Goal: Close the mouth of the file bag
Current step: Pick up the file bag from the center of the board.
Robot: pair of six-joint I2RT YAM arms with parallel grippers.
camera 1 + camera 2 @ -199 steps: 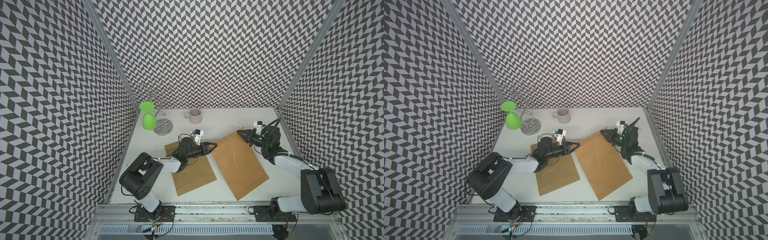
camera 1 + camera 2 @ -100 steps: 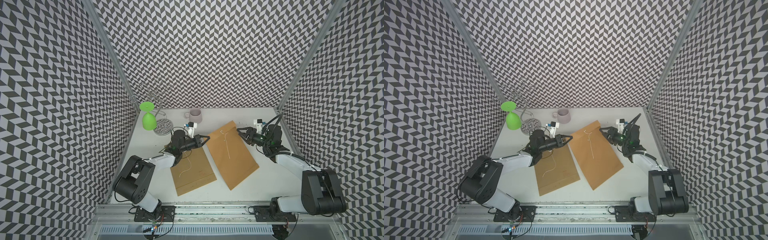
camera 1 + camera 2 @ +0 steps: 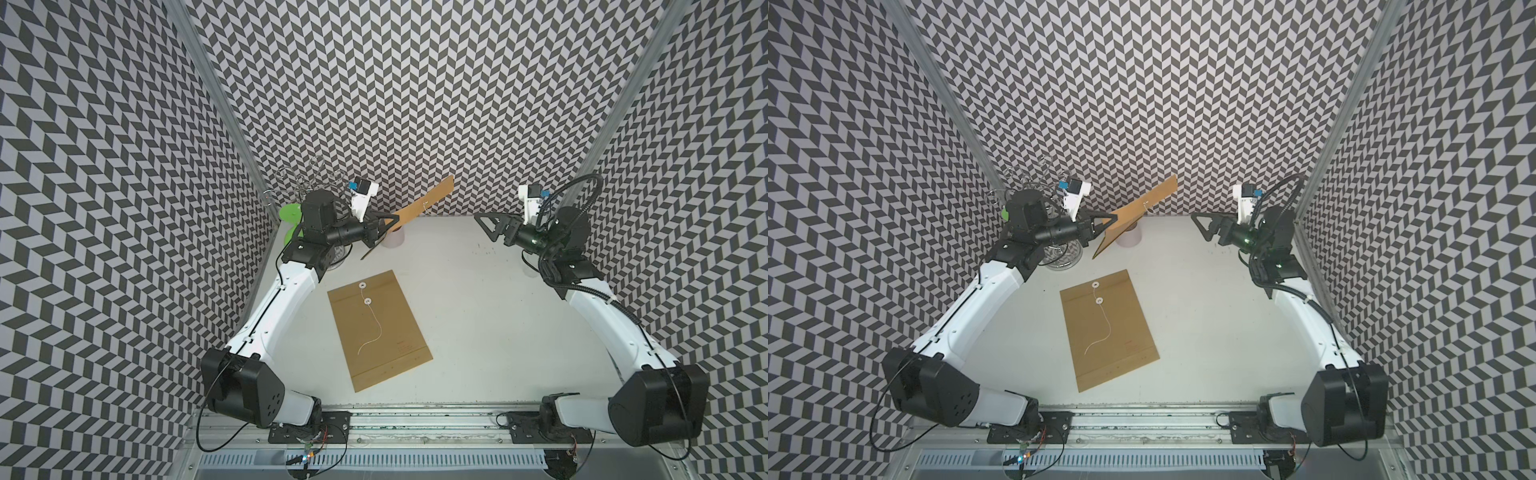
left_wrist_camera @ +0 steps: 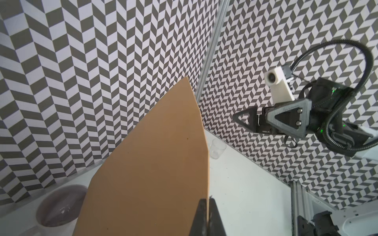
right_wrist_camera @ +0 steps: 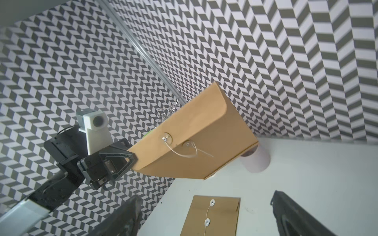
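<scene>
Well, we think the job is only partly done. Our left gripper (image 3: 384, 222) is squeezed tight on one corner of the lifted file bag (image 3: 424, 203). The bag is up in the air near the back wall, close to the pale cup (image 3: 393, 237). Our right gripper (image 3: 484, 222) has its jaws wide apart and holds nothing. It is well apart from the bag.

In the right wrist view, the flap of the lifted file bag is folded down over the mouth. But the string (image 5: 184, 152) hangs loose by the two round buttons (image 5: 166, 139) and is not wound around them. So we judge that tying the mouth shut is what is left to do.

The lifted file bag is tipped almost on its edge, so from above it looks like a thin slanted strip. We hold it at the mouth end, and that edge climbs from the gripper toward the back wall. Its long sides seem to run down toward the cup, but we cannot be sure.

A flat file bag (image 3: 386, 336) lies on the white table (image 3: 478, 311) between the arms. Its long way runs from back to front, a bit slanted, with its mouth toward the back wall.
</scene>
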